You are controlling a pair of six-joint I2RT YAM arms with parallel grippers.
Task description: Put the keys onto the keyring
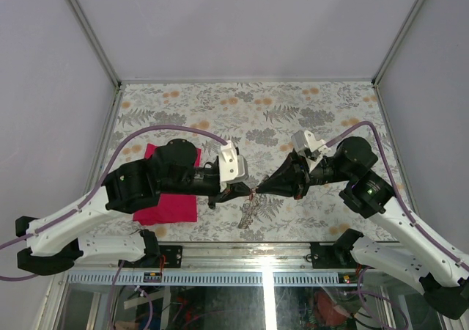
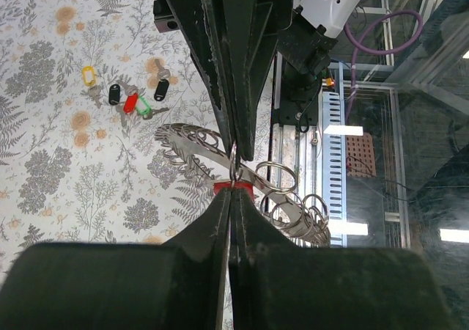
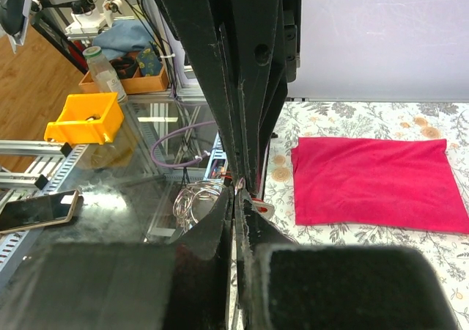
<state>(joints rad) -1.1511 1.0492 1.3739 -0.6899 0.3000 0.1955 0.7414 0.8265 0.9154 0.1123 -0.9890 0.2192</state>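
My left gripper (image 1: 246, 191) and right gripper (image 1: 259, 190) meet tip to tip high above the table. In the left wrist view the left gripper (image 2: 233, 192) is shut on a red-headed key (image 2: 234, 188). A small silver ring (image 2: 233, 158) stands up from that key, and the right gripper's fingertips (image 2: 239, 143) pinch it from the side. The right wrist view shows the right gripper (image 3: 242, 193) shut at that ring (image 3: 239, 185). The keyring (image 2: 297, 207), a silvery string of loops, lies under the tips (image 1: 253, 210). Several loose keys (image 2: 132, 99) lie on the cloth-patterned table.
A magenta cloth (image 1: 165, 199) lies under the left arm and shows in the right wrist view (image 3: 374, 183). The table's near edge (image 1: 242, 243) and a glass panel are on the near side of the grippers. A yellow bin (image 3: 84, 117) and a phone (image 3: 37, 209) sit off the table.
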